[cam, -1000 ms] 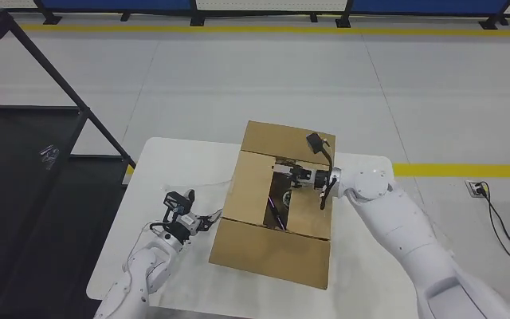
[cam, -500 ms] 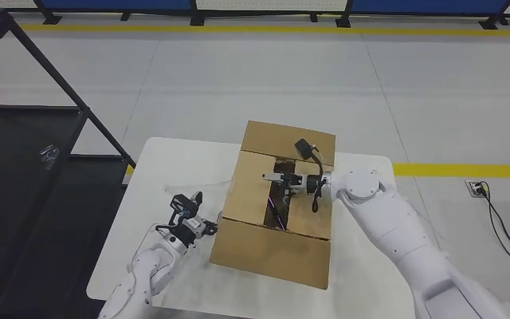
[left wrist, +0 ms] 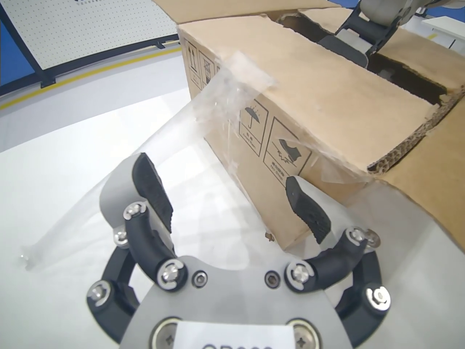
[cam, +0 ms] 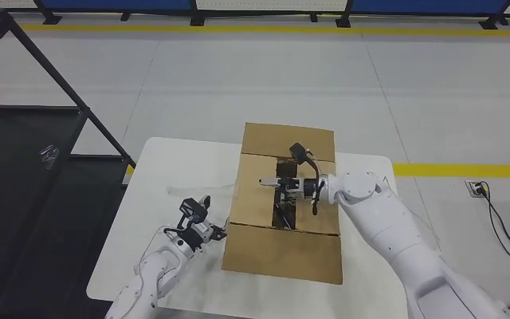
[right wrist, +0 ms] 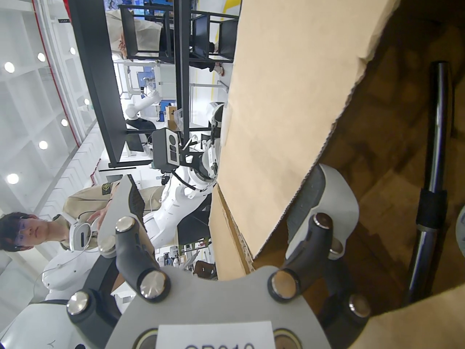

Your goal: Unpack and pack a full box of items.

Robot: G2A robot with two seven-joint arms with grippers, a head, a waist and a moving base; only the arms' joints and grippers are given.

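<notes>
Straddling the free edge of a top flap [right wrist: 290, 56] on the cardboard box [cam: 279, 239], right gripper [right wrist: 225, 197] has its fingers spread: one inside under the flap, one above, not clamped. Edge runs along the centre gap. Dark rod [right wrist: 436, 128] lies inside, roughly along it. Left gripper [left wrist: 221, 179], spread and empty, sits just beside the box wall by loose clear tape [left wrist: 218, 85]. White table [cam: 159, 207] gives swing room there.

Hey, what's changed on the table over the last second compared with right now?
The right hand slid farther across the box's opening; its fingers now straddle the edge of a top flap. The left hand moved along the table up to the box's side. The box itself turned slightly. Both hands stayed open, holding nothing; the clear tape still hangs off the box.
</notes>
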